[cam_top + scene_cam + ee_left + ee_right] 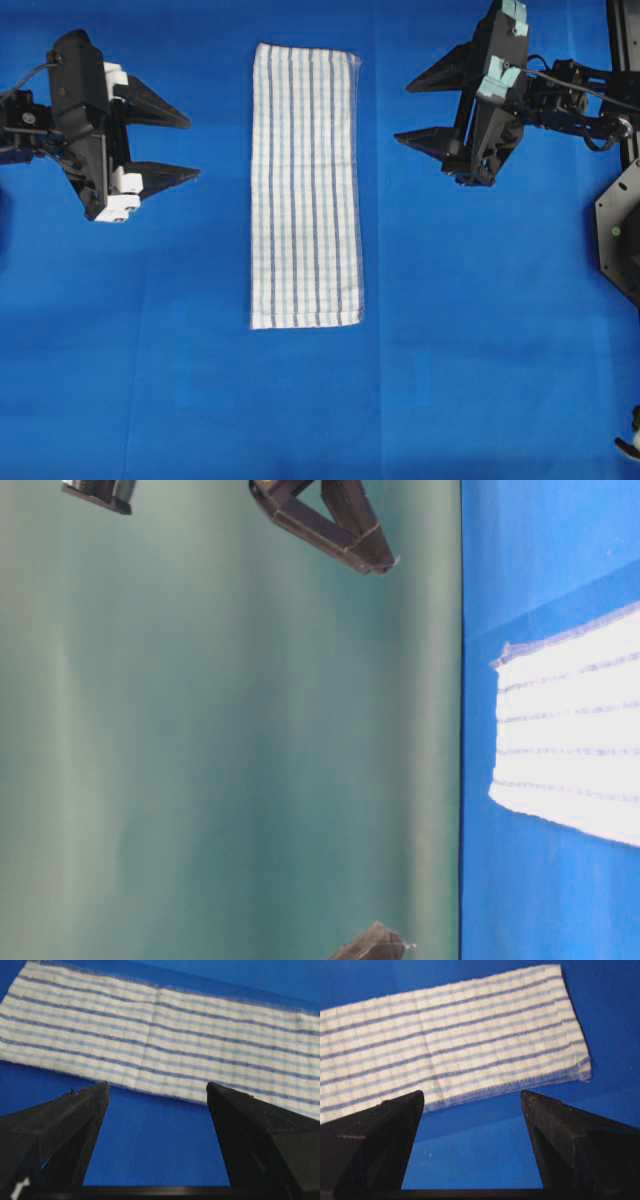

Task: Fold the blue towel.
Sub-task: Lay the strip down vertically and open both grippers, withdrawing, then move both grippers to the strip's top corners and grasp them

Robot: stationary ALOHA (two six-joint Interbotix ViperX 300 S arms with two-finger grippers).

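While the blue-striped white towel (305, 186) lies flat as a long strip mid-bench (480, 380), the left tool (172, 146) and right tool (422, 110) flank its long edges, jaws wide and empty, seemingly poised to pinch them.

No legible text, label, brand mark, number or sign is present in any of the four views. The striped towel (305, 186) lying between the two pincers carries a woven pattern only, with no tag or lettering visible. The pincer bodies and the blue table covering (480, 330) beneath them bear no readable marking.
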